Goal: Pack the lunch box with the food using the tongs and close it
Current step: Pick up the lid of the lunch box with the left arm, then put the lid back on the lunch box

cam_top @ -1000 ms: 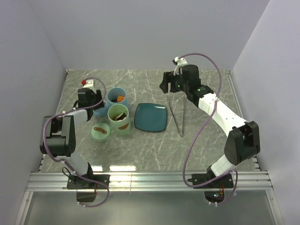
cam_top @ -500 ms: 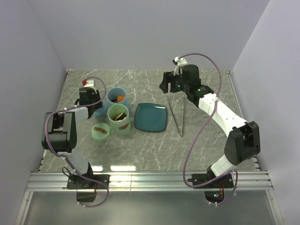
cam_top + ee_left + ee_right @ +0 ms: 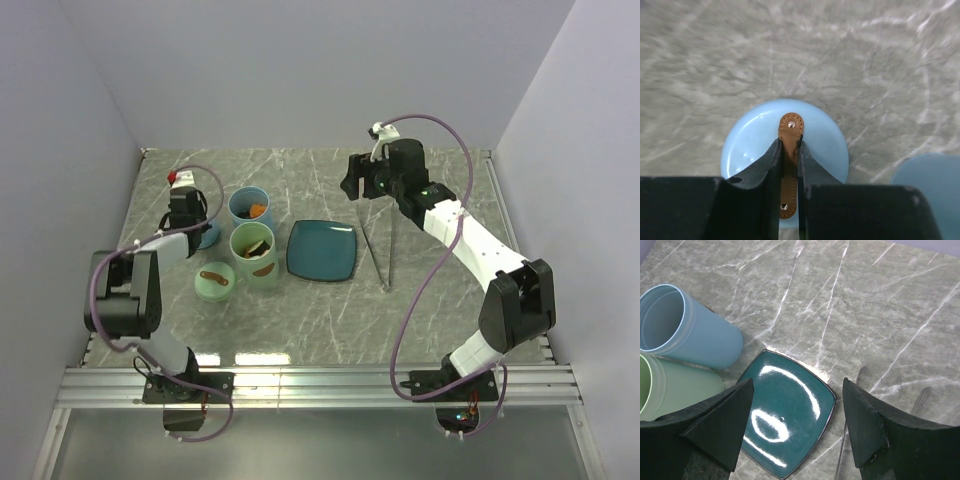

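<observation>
The lunch box stands as two round tubs, a blue one and a green one, with food showing inside both. The blue lid is coming up off the table left of the tubs. My left gripper is shut on its brown strap. The silver tongs lie on the table right of the teal plate. My right gripper hangs open above the plate's far right corner, holding nothing. One tong arm shows just beside the plate.
A green lid with a brown strap lies left of the green tub. The teal plate is bare. Walls close the table at left, back and right.
My left gripper's jaws have closed in on the blue lid's brown strap, and that wrist has shifted slightly left. The right arm has not moved.
</observation>
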Robot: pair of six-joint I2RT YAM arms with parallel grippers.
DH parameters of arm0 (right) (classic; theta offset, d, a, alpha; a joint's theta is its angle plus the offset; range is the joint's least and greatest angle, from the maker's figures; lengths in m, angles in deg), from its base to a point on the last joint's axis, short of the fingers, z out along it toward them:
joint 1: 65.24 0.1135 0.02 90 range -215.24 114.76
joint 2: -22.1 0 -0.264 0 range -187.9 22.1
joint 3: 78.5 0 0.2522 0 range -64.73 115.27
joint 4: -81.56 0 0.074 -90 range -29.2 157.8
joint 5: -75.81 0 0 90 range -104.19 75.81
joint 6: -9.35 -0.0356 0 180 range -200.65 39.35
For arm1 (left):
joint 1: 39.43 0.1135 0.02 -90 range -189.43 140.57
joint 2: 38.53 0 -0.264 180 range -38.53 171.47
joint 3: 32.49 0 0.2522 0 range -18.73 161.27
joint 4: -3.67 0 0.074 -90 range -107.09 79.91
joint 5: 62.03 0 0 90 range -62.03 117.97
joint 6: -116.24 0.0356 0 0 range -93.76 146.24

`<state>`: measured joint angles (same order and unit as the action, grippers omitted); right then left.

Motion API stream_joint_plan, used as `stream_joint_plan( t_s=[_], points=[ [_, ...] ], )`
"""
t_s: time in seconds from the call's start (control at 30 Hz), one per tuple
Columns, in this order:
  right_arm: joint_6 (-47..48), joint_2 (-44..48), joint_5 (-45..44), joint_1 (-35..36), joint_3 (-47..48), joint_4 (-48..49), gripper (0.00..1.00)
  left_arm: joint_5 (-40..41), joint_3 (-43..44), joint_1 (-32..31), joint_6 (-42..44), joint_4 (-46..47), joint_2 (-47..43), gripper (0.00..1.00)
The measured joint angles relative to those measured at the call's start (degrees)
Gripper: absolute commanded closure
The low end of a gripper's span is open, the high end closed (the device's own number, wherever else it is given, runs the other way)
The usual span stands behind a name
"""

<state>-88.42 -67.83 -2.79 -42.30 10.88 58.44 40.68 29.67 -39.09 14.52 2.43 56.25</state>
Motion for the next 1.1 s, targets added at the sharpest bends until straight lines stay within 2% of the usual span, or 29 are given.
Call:
stream_joint_plan(
  t_s=[0.2, 0.43, 0.53, 0.83, 1.1],
  points=[
    [0.00, 0.02, -0.74, 0.00, -0.24, 0.00, 0.22, 9.16, -1.31, -5.46, 0.04, -1.05, -12.31, 0.99],
    [-0.02, 0.13, -1.90, 0.00, -0.39, 0.02, 0.21, 12.11, 3.45, -8.72, 0.28, -6.80, -21.31, 0.99],
    [-0.02, 0.35, -2.25, 0.00, -1.03, 0.09, 0.22, 9.66, 6.47, -8.85, 0.24, -10.29, -22.60, 0.99],
    [-0.04, 1.79, -2.82, 0.00, -1.84, 0.22, 0.22, -6.64, 13.18, -9.81, -1.73, -17.00, -20.48, 0.99],
    [-0.02, 2.05, -2.99, 0.00, -2.21, 0.35, 0.22, -11.39, 15.93, -13.07, -3.54, -19.87, -14.05, 0.99]
  ],
)
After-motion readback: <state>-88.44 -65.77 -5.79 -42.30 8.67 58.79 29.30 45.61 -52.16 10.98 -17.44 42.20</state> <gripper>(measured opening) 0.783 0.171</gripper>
